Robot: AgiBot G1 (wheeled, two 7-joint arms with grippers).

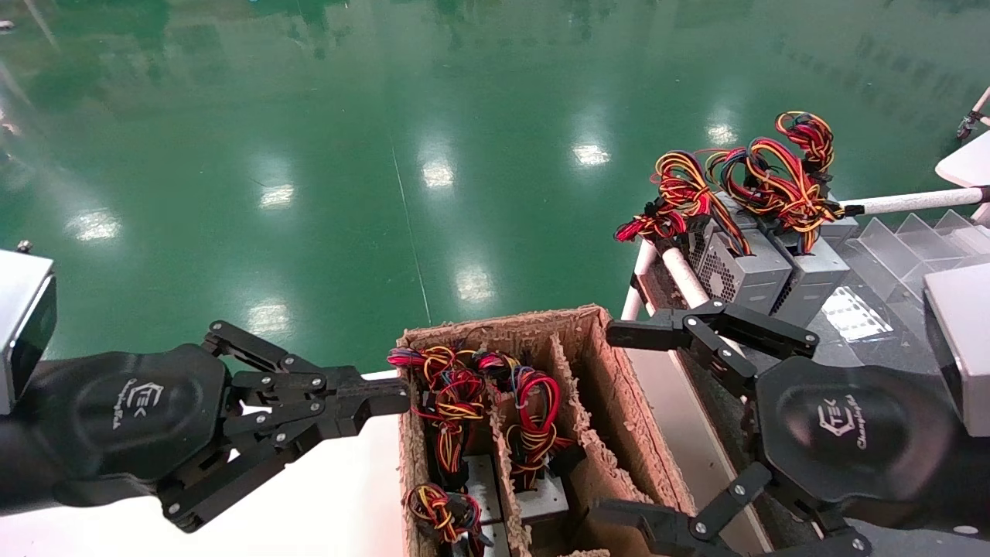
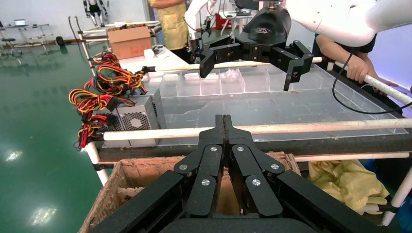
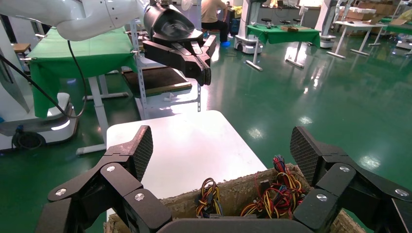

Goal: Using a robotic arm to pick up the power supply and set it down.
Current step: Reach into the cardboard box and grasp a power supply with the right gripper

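Now, the right gripper (image 1: 638, 425) is hanging over the cardboard box (image 1: 595, 340) with its jaws spread wide, nothing between them. One finger is reaching across the box's far corner and the other is sitting over its right-hand side, short of its near edge, so the open span is straddling the box's right-hand, wire-free slot.

The power supply (image 1: 544, 501) is sitting down in the middle slot, just beside that opening on the side towards the left gripper (image 1: 363, 402). It is pointing its cable end straight up, with the mostly red wire bundle (image 1: 534, 406) looping above a patch of grey metal. The rest of the casing is hidden by the dividers, so I cannot tell how its long axis is running.

The left gripper is holding level with its jaws clenched tight on nothing. Its tip is sitting just beside the box's outer wall, close to the red-and-yellow cables (image 1: 445, 394) of the neighbouring slot. The white table (image 1: 332, 495) is showing beneath it.

Beyond the right gripper's far finger, two more grey power supplies (image 1: 742, 271) are standing side by side on a rack, their orange-yellow cable bundles on top.
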